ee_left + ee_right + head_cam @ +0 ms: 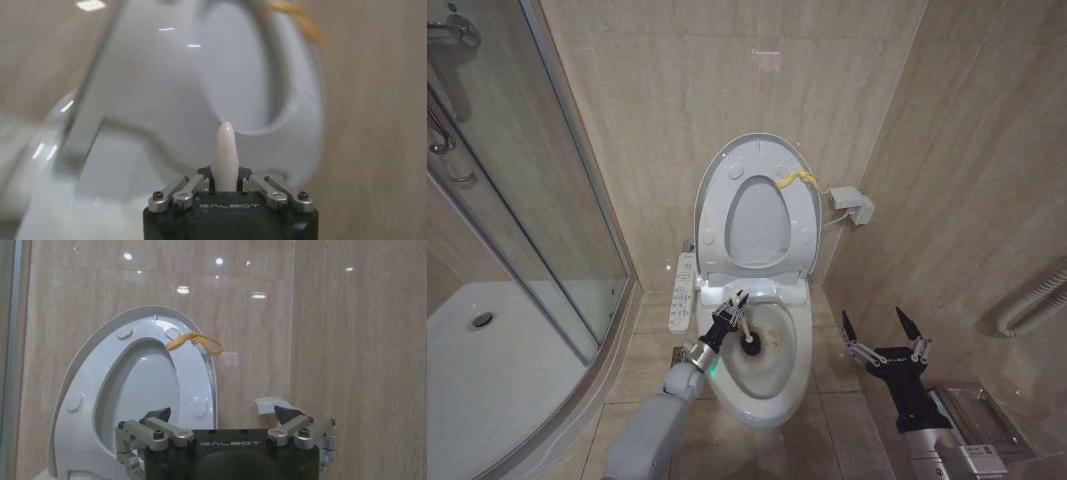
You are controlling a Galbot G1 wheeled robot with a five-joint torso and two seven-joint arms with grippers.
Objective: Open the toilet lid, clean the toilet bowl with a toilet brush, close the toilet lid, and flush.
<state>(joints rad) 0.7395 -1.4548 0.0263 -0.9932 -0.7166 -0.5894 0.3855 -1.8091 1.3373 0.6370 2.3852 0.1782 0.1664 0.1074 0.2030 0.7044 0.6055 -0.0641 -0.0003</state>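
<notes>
Overhead, left gripper (pixel 733 312) scrubs toilet bowl (pixel 772 375); toilet brush (pixel 752 343) head visible.

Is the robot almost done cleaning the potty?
Not yet. Done: the toilet lid stands open against the wall. Happening now: the left gripper holds the toilet brush with its black head inside the toilet bowl, which looks stained. The right gripper waits open beside it. Left: closing, flushing.

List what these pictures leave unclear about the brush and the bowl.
- Toilet brush handle: in the head view the left gripper covers most of it.
- Brush head: below the frame in the left wrist view.
- Toilet bowl stains: too small to judge in the head view.
</notes>
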